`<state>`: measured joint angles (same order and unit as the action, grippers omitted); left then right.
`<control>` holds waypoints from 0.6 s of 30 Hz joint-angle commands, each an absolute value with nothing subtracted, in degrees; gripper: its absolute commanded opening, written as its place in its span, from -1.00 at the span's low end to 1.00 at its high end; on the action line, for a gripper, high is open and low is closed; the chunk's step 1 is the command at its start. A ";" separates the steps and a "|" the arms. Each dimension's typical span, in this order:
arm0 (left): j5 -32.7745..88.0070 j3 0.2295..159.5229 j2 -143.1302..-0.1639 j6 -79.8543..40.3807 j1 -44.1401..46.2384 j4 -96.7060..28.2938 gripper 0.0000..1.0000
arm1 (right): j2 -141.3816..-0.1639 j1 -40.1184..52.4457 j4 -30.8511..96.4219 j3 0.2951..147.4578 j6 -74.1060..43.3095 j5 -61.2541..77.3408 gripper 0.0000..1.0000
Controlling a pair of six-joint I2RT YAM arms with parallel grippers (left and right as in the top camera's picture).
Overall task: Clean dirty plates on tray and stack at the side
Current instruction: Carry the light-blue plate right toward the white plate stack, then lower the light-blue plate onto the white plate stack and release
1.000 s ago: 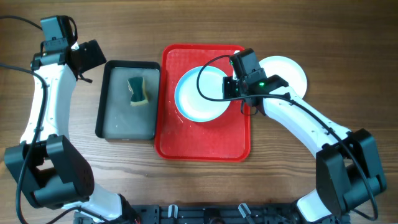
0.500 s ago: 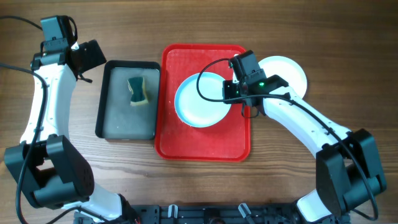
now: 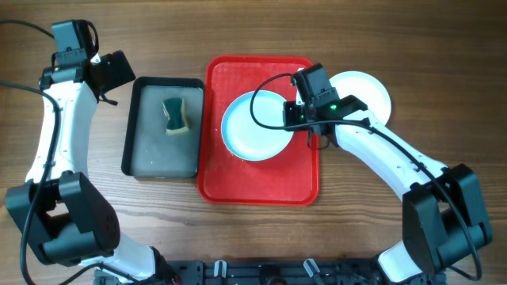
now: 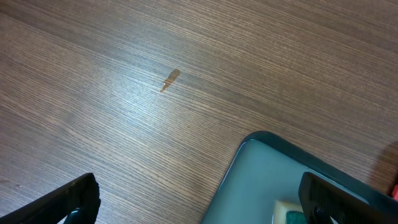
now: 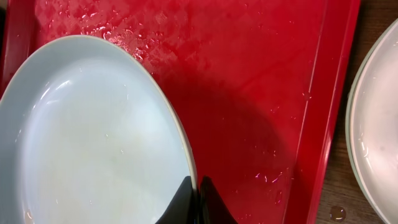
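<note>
A pale blue plate (image 3: 252, 127) lies over the red tray (image 3: 261, 178), tilted up at its right rim. My right gripper (image 3: 295, 120) is shut on that rim; the right wrist view shows both fingertips (image 5: 194, 190) pinching the plate's edge (image 5: 93, 137) above the wet tray (image 5: 261, 87). A white plate (image 3: 366, 93) lies on the table right of the tray, partly hidden by the arm, and shows at the right edge of the wrist view (image 5: 376, 137). My left gripper (image 4: 199, 202) is open and empty over the table at the far left. A third plate is not visible.
A dark grey pan (image 3: 162, 127) with a yellow and green sponge (image 3: 177, 115) stands left of the tray; its corner shows in the left wrist view (image 4: 273, 174). Water drops lie on the tray and table.
The pale blue plate has barely moved on the tray with my right gripper holding its rim. The left arm has not moved.
</note>
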<state>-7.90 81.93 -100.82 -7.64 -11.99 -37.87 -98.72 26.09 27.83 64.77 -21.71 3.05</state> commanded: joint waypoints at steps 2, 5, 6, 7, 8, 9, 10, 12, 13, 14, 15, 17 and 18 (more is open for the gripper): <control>-8.45 82.41 -100.62 -8.16 -12.23 -37.71 1.00 | -97.34 26.00 27.75 66.04 -21.23 4.45 -0.91; -8.45 82.41 -100.62 -8.16 -12.23 -37.71 1.00 | -96.47 25.02 29.82 67.85 -21.21 4.43 -0.91; -8.45 82.41 -100.62 -8.16 -12.23 -37.71 1.00 | -95.98 24.43 30.39 68.42 -21.19 4.43 -0.91; -8.45 82.41 -100.62 -8.16 -12.23 -37.71 1.00 | -95.24 23.14 30.70 69.12 -21.17 4.38 -0.91; -8.45 82.41 -100.62 -8.16 -12.23 -37.71 1.00 | -94.91 22.39 30.68 69.34 -21.19 4.38 -0.91; -8.45 82.41 -100.62 -8.14 -12.23 -37.71 1.00 | -94.63 21.32 30.50 69.56 -21.21 4.38 -0.91; -8.45 82.41 -100.62 -8.16 -12.23 -37.71 1.00 | -94.37 19.44 29.71 69.71 -21.19 4.40 -0.92; -8.45 82.41 -100.62 -8.16 -12.23 -37.71 1.00 | -94.37 14.66 27.99 69.71 -21.56 4.43 -0.91; -8.45 82.41 -100.62 -8.16 -12.23 -37.71 1.00 | -94.37 12.47 27.77 69.71 -22.33 4.40 -0.91; -8.45 82.41 -100.62 -8.16 -12.23 -37.71 1.00 | -94.37 10.96 27.77 69.71 -22.92 4.43 -0.91; -8.45 82.41 -100.62 -8.16 -12.23 -37.71 1.00 | -94.37 7.73 27.88 69.71 -23.05 4.43 -0.92; -8.45 82.41 -100.62 -8.16 -12.23 -37.71 1.00 | -94.39 3.31 28.60 69.71 -23.16 4.43 -0.91; -8.45 82.41 -100.62 -8.16 -12.23 -37.71 1.00 | -94.39 1.54 29.26 69.71 -23.70 4.40 -0.91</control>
